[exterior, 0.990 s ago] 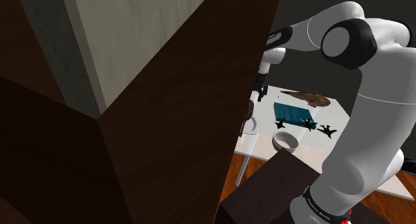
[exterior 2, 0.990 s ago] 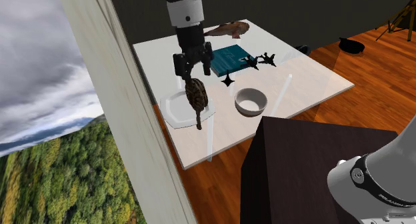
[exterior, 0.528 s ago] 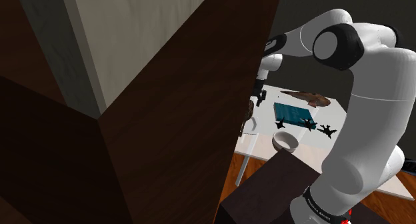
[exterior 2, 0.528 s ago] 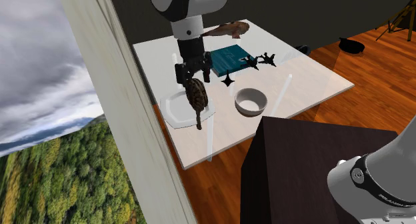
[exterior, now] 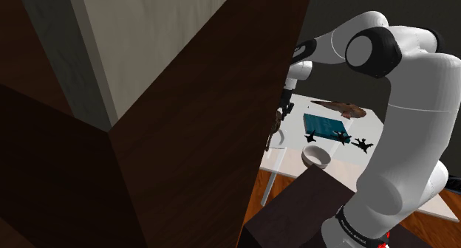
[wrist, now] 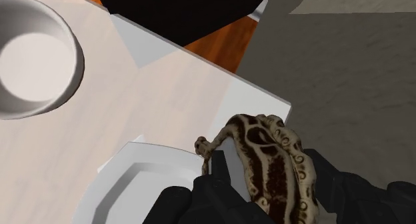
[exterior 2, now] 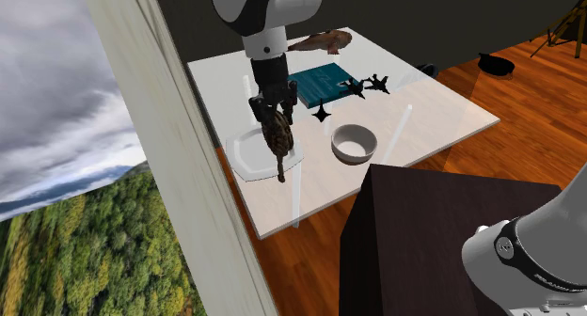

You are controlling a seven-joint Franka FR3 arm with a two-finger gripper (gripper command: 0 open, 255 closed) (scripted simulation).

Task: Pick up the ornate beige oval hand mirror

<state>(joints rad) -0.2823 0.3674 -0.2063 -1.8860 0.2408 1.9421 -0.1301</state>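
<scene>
While the open gripper (exterior 2: 274,112) straddles the brown-and-beige hand mirror (exterior 2: 277,134) at its oval head, above the white plate (exterior 2: 243,156) at the table's (exterior 2: 442,117) wall-side edge, treat it as stiff, light and probably fragile. Your wrist view shows the fingers (wrist: 193,199) bracketing its rim; the second exterior view shows the handle hanging free.

The table (exterior 2: 442,112) is lit brightly and evenly; the panel (exterior: 185,150) is left dim; edges are rendered crisp.

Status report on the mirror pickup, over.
Gripper still open around hand mirror. Handle end over white plate. Bowl off to the side, nothing in the way.
</scene>
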